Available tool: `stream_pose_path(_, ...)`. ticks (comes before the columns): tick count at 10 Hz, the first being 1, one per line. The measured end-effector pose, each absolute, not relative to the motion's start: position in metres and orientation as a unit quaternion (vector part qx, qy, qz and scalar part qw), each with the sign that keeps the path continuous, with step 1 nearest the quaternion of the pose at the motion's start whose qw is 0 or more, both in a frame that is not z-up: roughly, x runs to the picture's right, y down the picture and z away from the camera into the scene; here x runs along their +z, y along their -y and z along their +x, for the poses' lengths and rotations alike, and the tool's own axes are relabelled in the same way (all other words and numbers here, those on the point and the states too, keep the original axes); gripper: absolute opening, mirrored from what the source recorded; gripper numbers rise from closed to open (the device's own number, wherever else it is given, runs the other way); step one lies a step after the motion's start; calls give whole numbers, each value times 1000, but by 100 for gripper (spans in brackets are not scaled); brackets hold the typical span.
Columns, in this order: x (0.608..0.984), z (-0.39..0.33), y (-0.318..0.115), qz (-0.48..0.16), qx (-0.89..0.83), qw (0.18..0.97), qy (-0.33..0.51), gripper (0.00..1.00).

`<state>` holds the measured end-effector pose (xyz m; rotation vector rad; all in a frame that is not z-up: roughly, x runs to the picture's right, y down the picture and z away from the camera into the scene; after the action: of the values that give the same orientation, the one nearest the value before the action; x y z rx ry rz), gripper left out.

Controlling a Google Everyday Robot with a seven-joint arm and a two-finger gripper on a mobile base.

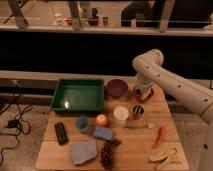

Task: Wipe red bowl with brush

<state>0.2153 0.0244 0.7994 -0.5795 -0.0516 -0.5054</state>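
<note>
Two bowls sit at the far side of my surface (132,150): the purple bowl (116,87) and, just right of it, the red bowl (147,94). My gripper (142,93) hangs right over the red bowl, jaws together; whether they pinch the brush I cannot tell.

We see a pale wooden table (167,145) with a matt top. The green tray (59,95) looks like glossy plastic and catches light inside. The arm (172,86) has a smooth white shell. Its pale gripper (143,94) sits right of centre, beside the matt purple bowl (116,88). The fork (138,127) gleams like metal, and the grey cloth (83,151) looks soft.
</note>
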Motion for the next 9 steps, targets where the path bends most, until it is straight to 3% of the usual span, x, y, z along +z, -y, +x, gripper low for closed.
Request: stream_pose_path(9, 825, 196, -6, -270, -276, 922, 28, 0)
